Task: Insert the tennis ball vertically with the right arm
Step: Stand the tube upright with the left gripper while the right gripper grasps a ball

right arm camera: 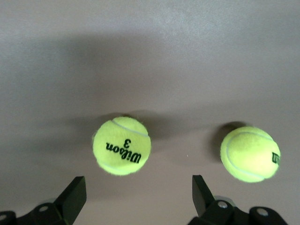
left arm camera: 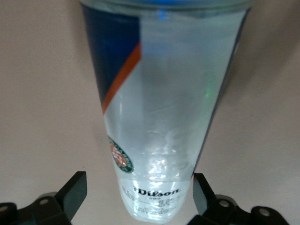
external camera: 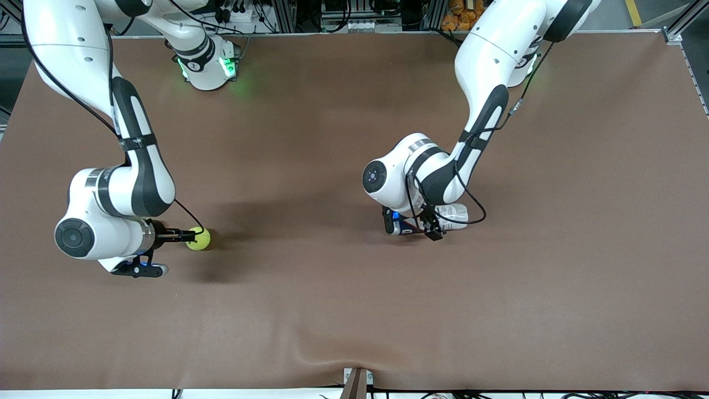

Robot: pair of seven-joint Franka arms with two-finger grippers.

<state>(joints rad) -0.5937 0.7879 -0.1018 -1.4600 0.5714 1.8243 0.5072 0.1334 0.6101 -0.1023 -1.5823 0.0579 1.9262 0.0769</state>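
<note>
Two yellow-green tennis balls lie on the brown table in the right wrist view: one printed "Wilson 3" (right arm camera: 122,146) just ahead of my right gripper (right arm camera: 138,197), the other (right arm camera: 250,153) off to one side. My right gripper is open and empty, clear of both balls. In the front view only one ball (external camera: 199,239) shows, at the tip of the right gripper (external camera: 181,236). A clear Wilson ball can (left arm camera: 161,117) has its closed end between the open fingers of my left gripper (left arm camera: 139,197), with gaps on both sides. In the front view the can (external camera: 455,215) is mostly hidden under the left gripper (external camera: 435,228).
The brown table mat (external camera: 354,310) is bare toward the front camera. Both arm bases stand along the edge farthest from that camera. A small bracket (external camera: 356,382) sits at the nearest edge.
</note>
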